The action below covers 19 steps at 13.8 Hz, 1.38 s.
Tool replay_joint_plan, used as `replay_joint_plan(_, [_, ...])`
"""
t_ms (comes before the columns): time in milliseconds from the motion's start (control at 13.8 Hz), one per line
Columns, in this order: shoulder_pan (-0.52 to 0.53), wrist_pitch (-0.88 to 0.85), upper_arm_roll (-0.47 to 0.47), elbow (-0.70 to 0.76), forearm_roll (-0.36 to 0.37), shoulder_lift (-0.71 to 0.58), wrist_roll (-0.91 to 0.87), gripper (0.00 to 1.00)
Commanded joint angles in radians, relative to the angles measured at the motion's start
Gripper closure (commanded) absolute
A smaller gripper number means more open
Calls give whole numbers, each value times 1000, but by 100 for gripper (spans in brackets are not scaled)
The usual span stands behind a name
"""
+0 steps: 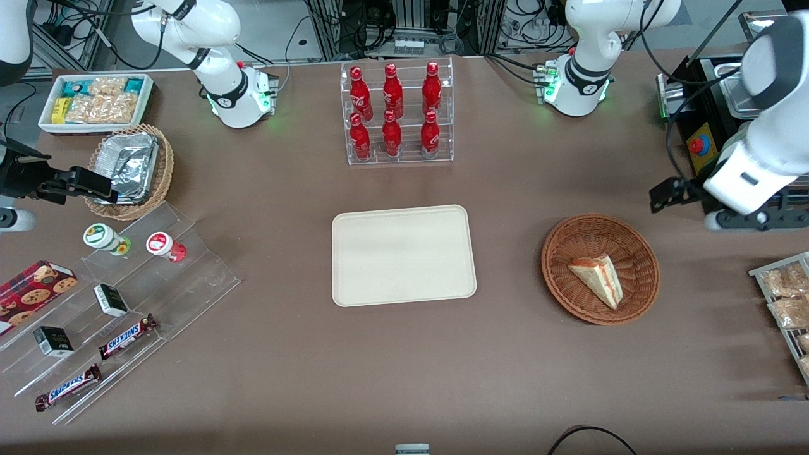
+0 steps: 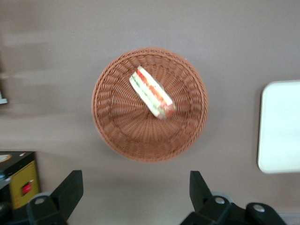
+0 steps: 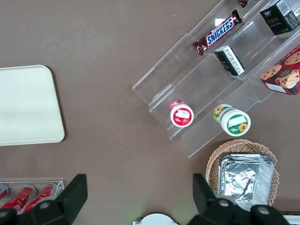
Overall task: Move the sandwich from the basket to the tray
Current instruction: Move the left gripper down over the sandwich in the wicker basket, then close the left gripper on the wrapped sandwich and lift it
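So the sandwich (image 1: 598, 279) (image 2: 151, 92) is sitting in the basket (image 1: 600, 239) (image 2: 117, 126), lying on its side with the red and green filling showing. The end effector (image 2: 136, 187) hangs high above the counter (image 1: 404, 366), fingers (image 2: 69, 190) spread wide, nothing in them. The basket is right below it, just ahead of the fingertips. The tray (image 1: 354, 265) (image 2: 281, 126) is off to the side toward the parked arm, well apart from the basket.
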Motion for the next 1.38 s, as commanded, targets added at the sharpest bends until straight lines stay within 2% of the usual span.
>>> replay_joint_plan(0, [-14,153,-17,-119,5,5,-138,0])
replay_joint_plan(217, [-12,250,-33,-150,4,91,-330,0])
replay_joint_plan(652, [-12,450,-40,-242,4,156,-377,0])
replay_joint_plan(1304, [-6,580,-36,-251,4,271,-398,0])
